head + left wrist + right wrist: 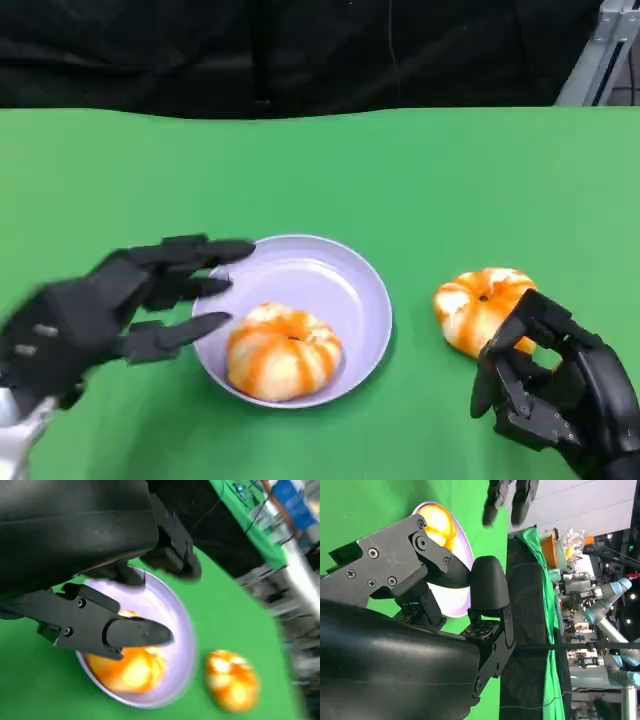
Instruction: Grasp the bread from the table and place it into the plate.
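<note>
Now, reach the right hand forward over the loose bread, lying on the green table at about three o'clock of the plate. Spread wide, settle around the roll's sides, close gently, then lift and carry leftward. Currently curled in just beside that bread, gripping nothing. At nine o'clock of the plate, left hand splayed apart, empty, hovering by the rim. Another bread already lying inside.
</note>
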{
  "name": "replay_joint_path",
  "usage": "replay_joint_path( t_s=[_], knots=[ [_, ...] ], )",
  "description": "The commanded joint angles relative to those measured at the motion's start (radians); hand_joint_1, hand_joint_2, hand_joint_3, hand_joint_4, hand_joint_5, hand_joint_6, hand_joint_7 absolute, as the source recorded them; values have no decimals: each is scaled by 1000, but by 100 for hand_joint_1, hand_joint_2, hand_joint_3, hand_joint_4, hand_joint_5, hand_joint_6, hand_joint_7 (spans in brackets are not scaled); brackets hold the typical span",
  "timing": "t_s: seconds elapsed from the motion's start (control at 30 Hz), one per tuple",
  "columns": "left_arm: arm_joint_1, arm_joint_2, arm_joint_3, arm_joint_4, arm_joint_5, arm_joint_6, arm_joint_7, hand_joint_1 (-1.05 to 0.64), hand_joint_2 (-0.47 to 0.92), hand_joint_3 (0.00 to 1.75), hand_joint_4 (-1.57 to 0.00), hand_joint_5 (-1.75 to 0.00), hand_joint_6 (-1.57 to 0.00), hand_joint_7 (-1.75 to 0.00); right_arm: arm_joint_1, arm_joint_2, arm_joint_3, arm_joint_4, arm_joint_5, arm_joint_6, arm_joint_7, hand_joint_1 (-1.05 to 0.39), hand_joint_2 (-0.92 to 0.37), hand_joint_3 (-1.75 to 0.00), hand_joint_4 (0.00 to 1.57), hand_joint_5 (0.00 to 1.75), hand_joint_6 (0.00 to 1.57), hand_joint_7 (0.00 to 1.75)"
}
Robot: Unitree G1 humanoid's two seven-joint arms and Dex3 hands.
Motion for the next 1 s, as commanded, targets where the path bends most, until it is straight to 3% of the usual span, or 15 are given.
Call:
replay_joint_path(
  t_s=[0.03,0.07,0.17,0.53,1.0],
  knots=[
    [66,-11,67,-99,-137,120,-59,14,63,118,-88,-146,-98,-107,-4,-13,-7,-2,5,-3,-2,-15,-58,-113,84,175,60,175],
    [81,-14,80,-116,-165,144,-70,15,63,125,-85,-163,-85,-142,-4,-14,-7,-2,4,-3,-2,-15,-58,-114,83,175,60,175],
    [132,-19,124,-152,-260,222,-112,13,70,119,-88,-173,-75,-171,-5,-13,-7,1,4,-10,1,-15,-58,-114,83,175,59,175],
    [248,-22,210,-144,-368,269,-241,12,73,123,-93,-175,-78,-175,-5,-13,-11,-6,13,7,-1,-14,-58,-112,84,175,61,175],
    [208,-68,241,-42,-406,296,-295,7,67,134,-89,-175,-74,-175,-5,-16,-10,-2,7,6,-2,-15,-59,-111,83,175,60,175]
  ],
)
